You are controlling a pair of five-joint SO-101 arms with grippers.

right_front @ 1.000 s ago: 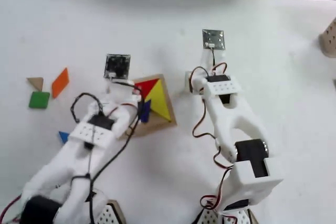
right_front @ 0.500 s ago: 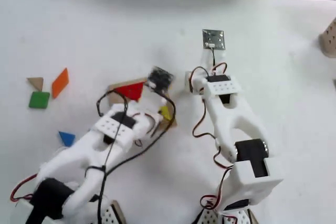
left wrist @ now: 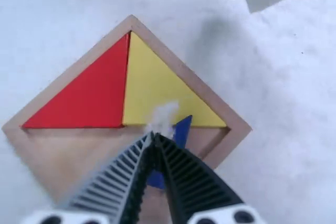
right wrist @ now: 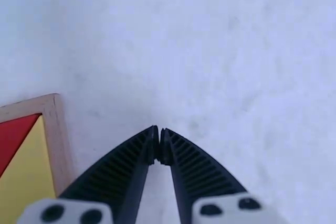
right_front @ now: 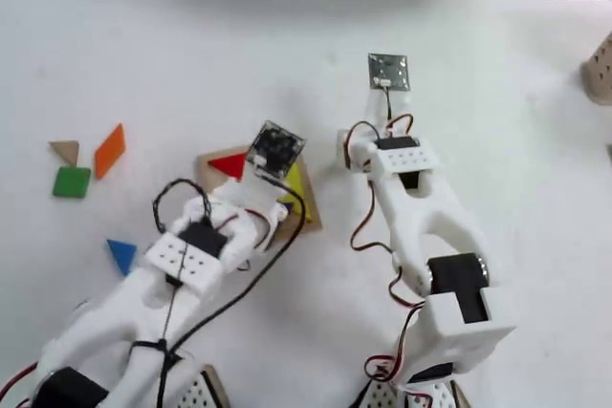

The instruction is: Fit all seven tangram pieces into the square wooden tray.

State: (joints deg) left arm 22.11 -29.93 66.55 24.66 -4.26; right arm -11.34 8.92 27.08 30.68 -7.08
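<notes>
**Task state at the moment shown.** Three of the seven pieces are in the square wooden tray (left wrist: 63, 153), and four lie loose on the table (right wrist: 210, 51).

- **Left fingers** (left wrist: 189, 177): pressed together, tips meeting. They are poised over the tray floor.
- **In the tray (3):**
  - One red triangle (left wrist: 89, 95) and one yellow triangle (left wrist: 157, 90) lie just beyond the left fingertips. They are seated edge to edge and fill the far half.
  - One dark blue piece (left wrist: 182, 129) is directly under and beside the fingertips, touching the yellow triangle's near edge. Its outline is partly hidden. It cannot be told whether the fingers nip it or it lies free, nor whether it sits flat.
- **Loose pieces (4), all well apart from the left fingers, on the side away from the other arm:**
  - one tan triangle (right_front: 65, 151)
  - one orange parallelogram (right_front: 110, 150)
  - one green square (right_front: 72, 182)
  - one light blue triangle (right_front: 121, 255), the nearest of the four to the tray
- **Right fingers** (right wrist: 194, 166): also closed tight, holding nothing. They are over bare table, with a tray corner just to one side of them.

**Judgement.** The task is somewhat under half done. The two large triangles appear settled and the dark blue piece looks only provisionally placed. The near half of the tray floor is still to be filled.
</notes>
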